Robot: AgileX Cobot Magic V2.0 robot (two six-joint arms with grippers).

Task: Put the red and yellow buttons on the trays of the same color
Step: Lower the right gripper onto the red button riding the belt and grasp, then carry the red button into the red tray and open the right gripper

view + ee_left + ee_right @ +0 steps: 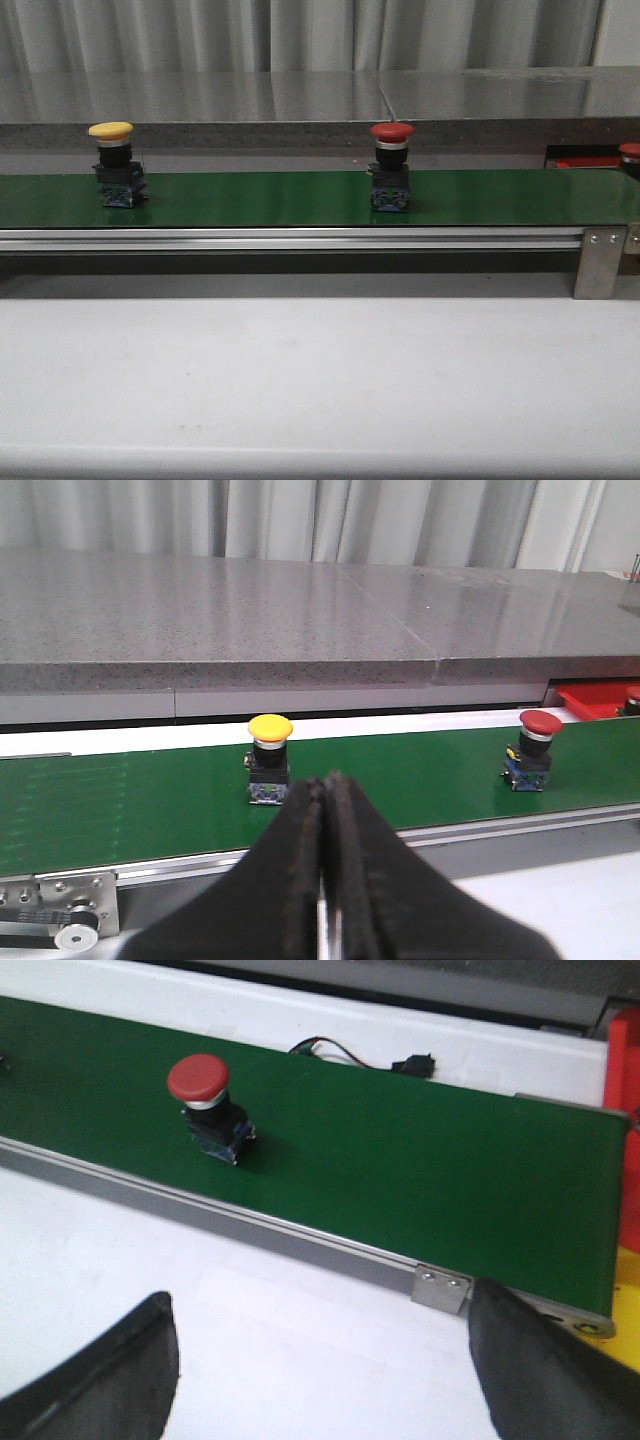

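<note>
A long green belt [300, 198] carries a yellow button [112, 165] and, well apart, a red button [391, 165].

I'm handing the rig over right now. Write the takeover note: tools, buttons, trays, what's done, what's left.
Left tool: shut, empty, short of the belt.
Right tool: open, empty, over the table.
Yellow button and red button stand upright on the green belt, yellow on the robot's left.
Red tray beyond the belt's right end; another red button shows at its edge. Yellow tray partly visible, in front of the red one.
Done: possibly one red. Left: both belt buttons.
</note>
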